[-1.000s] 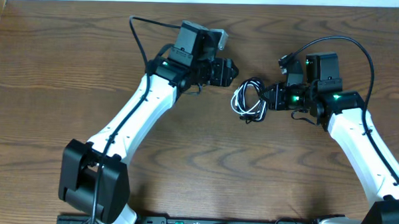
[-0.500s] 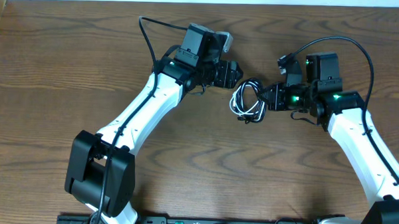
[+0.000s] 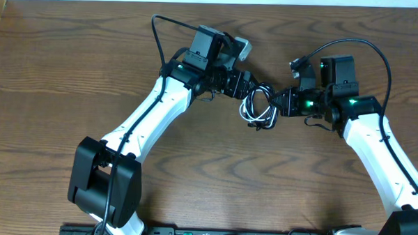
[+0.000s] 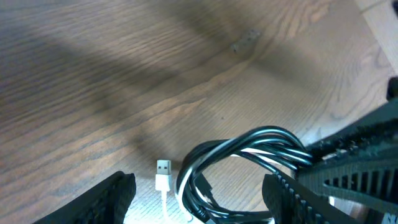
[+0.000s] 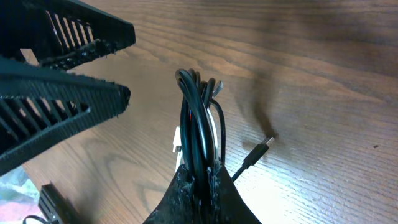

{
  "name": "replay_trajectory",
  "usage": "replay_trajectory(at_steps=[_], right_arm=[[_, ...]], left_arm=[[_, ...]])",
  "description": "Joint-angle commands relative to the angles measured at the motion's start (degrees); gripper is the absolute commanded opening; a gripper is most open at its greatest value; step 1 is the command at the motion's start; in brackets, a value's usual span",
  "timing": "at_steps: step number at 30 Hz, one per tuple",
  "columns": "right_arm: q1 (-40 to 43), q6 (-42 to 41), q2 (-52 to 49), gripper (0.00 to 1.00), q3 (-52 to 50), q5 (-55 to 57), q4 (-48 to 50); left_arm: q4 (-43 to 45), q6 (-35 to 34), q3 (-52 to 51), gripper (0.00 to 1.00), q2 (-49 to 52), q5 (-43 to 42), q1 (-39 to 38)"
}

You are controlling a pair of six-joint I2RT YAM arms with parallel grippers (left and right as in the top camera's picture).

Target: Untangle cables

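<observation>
Two cables (image 3: 258,107), one black and one white, are coiled together in one bundle near the middle of the tabletop (image 3: 55,126), a little toward its far edge. We note the right gripper (image 5: 200,173) pinched closed on the bundle's end, loops standing on edge. The left gripper (image 3: 252,86) is spread wide, the loops lie between its fingers, and nothing is clamped. A white plug (image 4: 163,168) and a black plug (image 5: 267,144) hang free from the bundle.

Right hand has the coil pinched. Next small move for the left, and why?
Probably ease the open left hand forward to straddle the near loop of the cables: the right hand pinches the right end, and the left is only at its edge.
</observation>
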State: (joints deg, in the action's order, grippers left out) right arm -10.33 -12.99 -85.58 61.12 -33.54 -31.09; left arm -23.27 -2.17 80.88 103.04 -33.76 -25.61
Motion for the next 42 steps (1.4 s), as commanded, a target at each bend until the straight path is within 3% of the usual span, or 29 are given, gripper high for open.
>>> replay_trajectory(at_steps=[1, 11, 19, 32, 37, 42], right_arm=[[-0.28, 0.44, 1.27, 0.01, 1.03, -1.60, 0.00], [-0.26, 1.33, 1.27, 0.01, 1.03, -3.74, 0.02], [-0.26, 1.31, 1.27, 0.01, 1.03, -3.74, 0.07], [-0.26, 1.27, 1.27, 0.01, 1.03, -4.59, 0.17], [-0.28, 1.27, 1.27, 0.00, 1.03, -4.59, 0.15], [-0.28, 1.27, 1.27, 0.01, 1.03, -4.59, -0.04]], left_arm=[[0.07, 5.03, 0.17, 0.69, 0.96, -4.50, 0.11], [3.04, 4.92, 0.17, 0.58, 6.08, -5.53, 0.13], [3.28, 4.48, 0.17, 0.40, 6.62, -5.70, 0.13], [6.08, 3.61, 0.17, 0.31, 6.69, -5.68, -1.60], [6.27, 3.63, 0.17, 0.15, 6.69, -5.66, -1.57], [6.95, 3.61, 0.17, 0.08, 6.69, -5.66, -1.60]])
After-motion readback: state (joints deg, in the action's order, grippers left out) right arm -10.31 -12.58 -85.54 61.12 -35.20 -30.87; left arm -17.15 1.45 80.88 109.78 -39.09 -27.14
